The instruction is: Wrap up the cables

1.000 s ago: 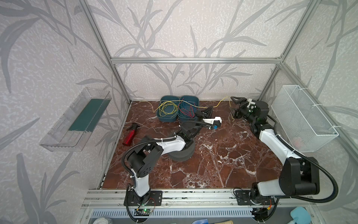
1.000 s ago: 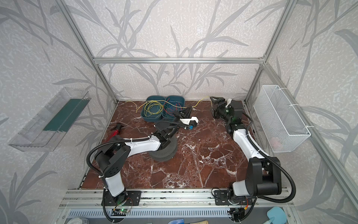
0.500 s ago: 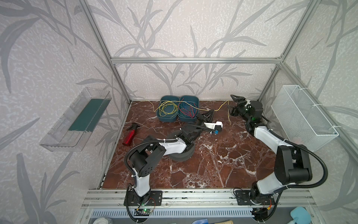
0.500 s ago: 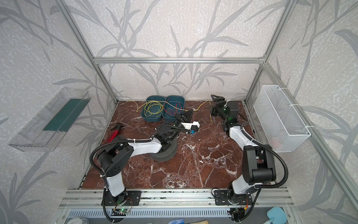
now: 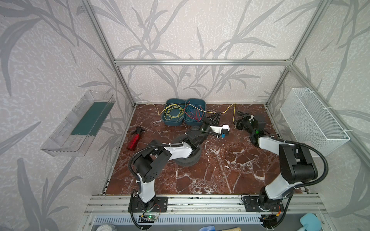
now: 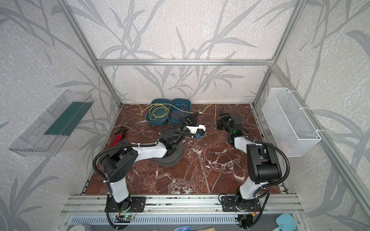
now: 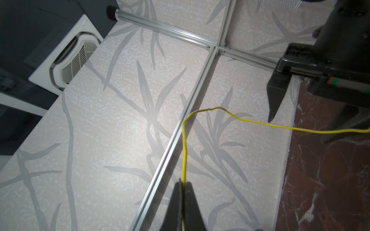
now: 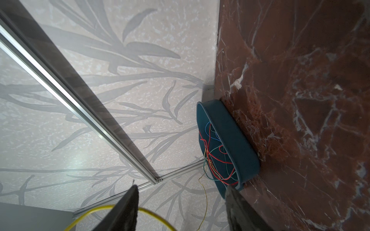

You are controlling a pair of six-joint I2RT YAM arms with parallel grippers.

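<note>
Since one second ago the right gripper point(image 5: 238, 119) has sunk lower and its arm's elbow has come down. The free end of the yellow cable point(image 5: 234, 115), then stretched toward the back wall, now arches up and hangs straight down just beside this gripper. Right jaws stand apart: in the right wrist view the cable loops behind one finger and across the gap, not pinched. Left gripper point(image 5: 219, 113) holds its place, jaws closed on the same cable; the left wrist view shows the strand issuing from between the pressed fingertips point(image 7: 189, 192). From there the cable runs back over the right teal tub point(image 5: 190, 124), which holds red and blue wires point(image 5: 192, 116), to the yellow cable bundle point(image 5: 173, 112) coiled in the left teal tub point(image 5: 172, 123). One strand trails over that rim onto the marble tabletop point(image 5: 220, 170). Red spray bottle point(image 5: 134, 138) lies near the left edge.
</note>
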